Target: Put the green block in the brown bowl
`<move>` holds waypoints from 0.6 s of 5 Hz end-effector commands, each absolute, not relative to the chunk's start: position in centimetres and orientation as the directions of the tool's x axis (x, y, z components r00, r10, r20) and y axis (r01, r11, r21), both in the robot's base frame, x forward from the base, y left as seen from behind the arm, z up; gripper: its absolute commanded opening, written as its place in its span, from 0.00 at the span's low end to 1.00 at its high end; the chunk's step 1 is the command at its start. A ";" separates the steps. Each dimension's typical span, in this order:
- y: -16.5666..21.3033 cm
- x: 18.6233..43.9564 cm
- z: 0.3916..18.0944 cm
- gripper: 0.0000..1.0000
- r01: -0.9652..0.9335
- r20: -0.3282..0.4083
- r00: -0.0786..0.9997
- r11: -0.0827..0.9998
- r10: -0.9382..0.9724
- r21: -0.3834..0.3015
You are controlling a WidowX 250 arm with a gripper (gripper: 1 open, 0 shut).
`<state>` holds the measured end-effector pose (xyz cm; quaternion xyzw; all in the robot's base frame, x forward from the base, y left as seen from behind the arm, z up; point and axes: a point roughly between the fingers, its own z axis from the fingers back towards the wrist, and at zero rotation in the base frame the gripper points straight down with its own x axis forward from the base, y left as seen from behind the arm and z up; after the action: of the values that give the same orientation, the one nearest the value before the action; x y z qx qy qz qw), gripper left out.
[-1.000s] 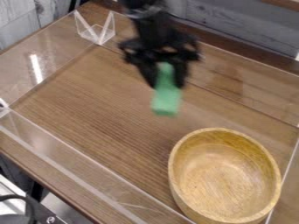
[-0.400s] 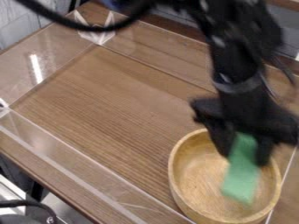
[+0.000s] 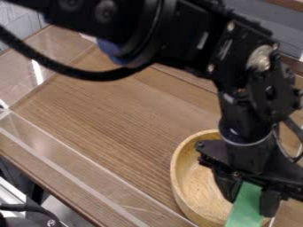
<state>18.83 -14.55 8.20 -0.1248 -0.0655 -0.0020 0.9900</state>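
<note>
The green block (image 3: pixel 250 209) hangs upright between the black fingers of my gripper (image 3: pixel 251 184), which is shut on it. It is held over the near rim of the brown bowl (image 3: pixel 194 172), a round tan wooden bowl at the lower right of the table. I cannot tell whether the block touches the bowl. The arm's black body comes down from the upper left and hides the right half of the bowl.
A wood-grain tabletop (image 3: pixel 106 115) is ringed by low clear acrylic walls (image 3: pixel 48 146). The table's front edge runs along the lower left. The bulky arm (image 3: pixel 178 40) covers most of the upper frame.
The gripper carried the green block from the table's middle rightward and toward the front, over the bowl, then moved it further toward the front, over the bowl's near rim. The arm now fills much more of the view.
</note>
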 end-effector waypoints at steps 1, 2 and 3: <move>-14.2 19.2 9.1 0.00 0.013 0.163 0.986 0.962 0.033 -0.272; -14.0 19.3 8.9 0.00 0.003 0.160 0.986 0.962 0.042 -0.274; -13.8 19.5 8.8 0.00 -0.009 0.157 0.986 0.961 0.054 -0.276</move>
<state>18.92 -13.68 7.79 -0.1276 -0.0629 0.0133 0.9897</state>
